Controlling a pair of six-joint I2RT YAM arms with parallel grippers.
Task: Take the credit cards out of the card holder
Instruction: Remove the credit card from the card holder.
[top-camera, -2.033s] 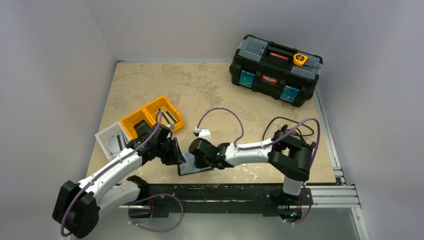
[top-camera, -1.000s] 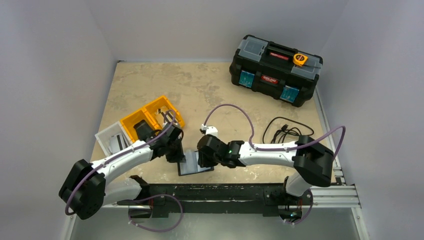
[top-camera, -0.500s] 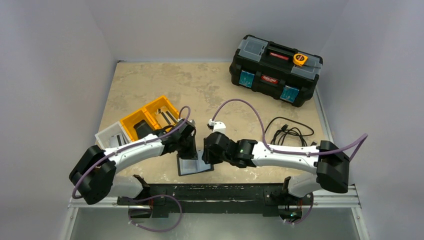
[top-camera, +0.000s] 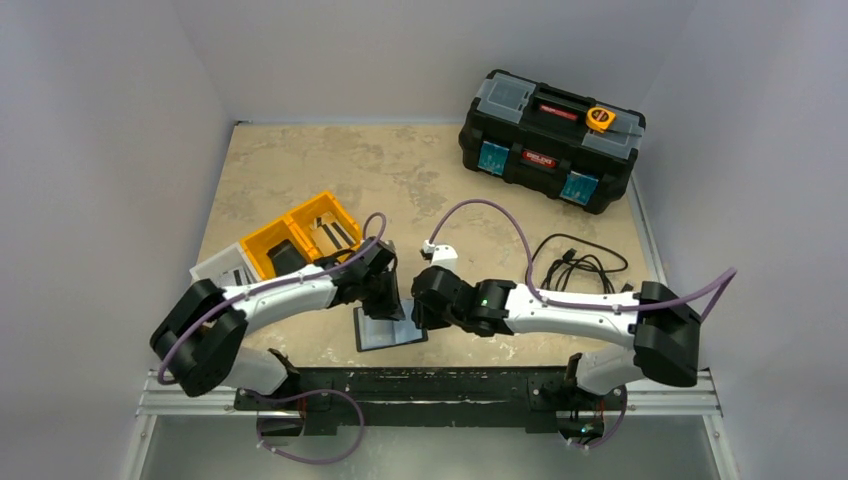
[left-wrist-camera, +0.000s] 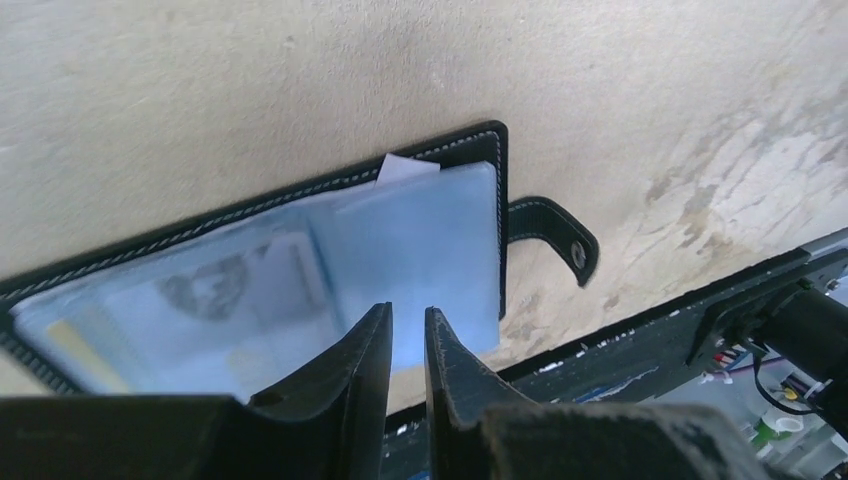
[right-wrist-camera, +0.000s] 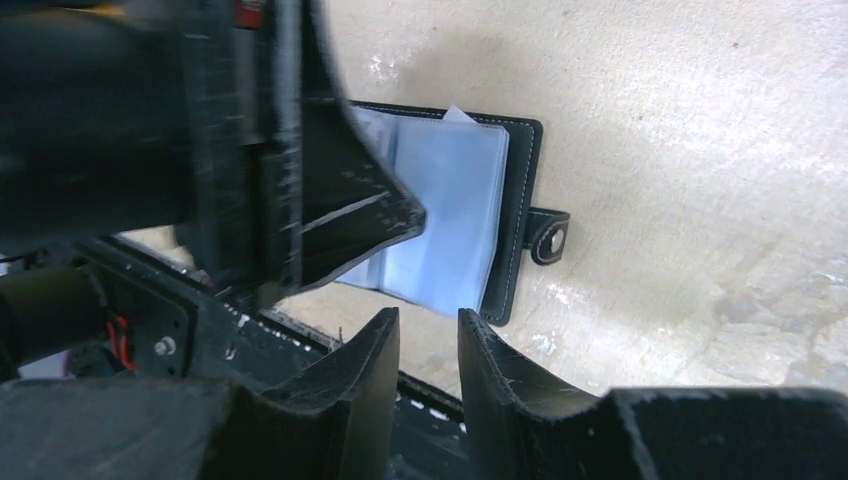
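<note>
At six o'clock on the table (top-camera: 330, 170), the open card holder (top-camera: 390, 328) lies flat, credit cards (left-wrist-camera: 240, 292) inside. Left gripper (left-wrist-camera: 408, 325) and right gripper (right-wrist-camera: 428, 335) hover narrow, empty. Next, one should pinch a card's edge.

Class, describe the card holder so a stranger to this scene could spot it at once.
Start at the tan table and go to the middle of its near edge. There lies the card holder, open and flat: black stitched edges, glossy grey-blue sleeves and a snap tab, unlike the boxy orange bins nearby.
</note>
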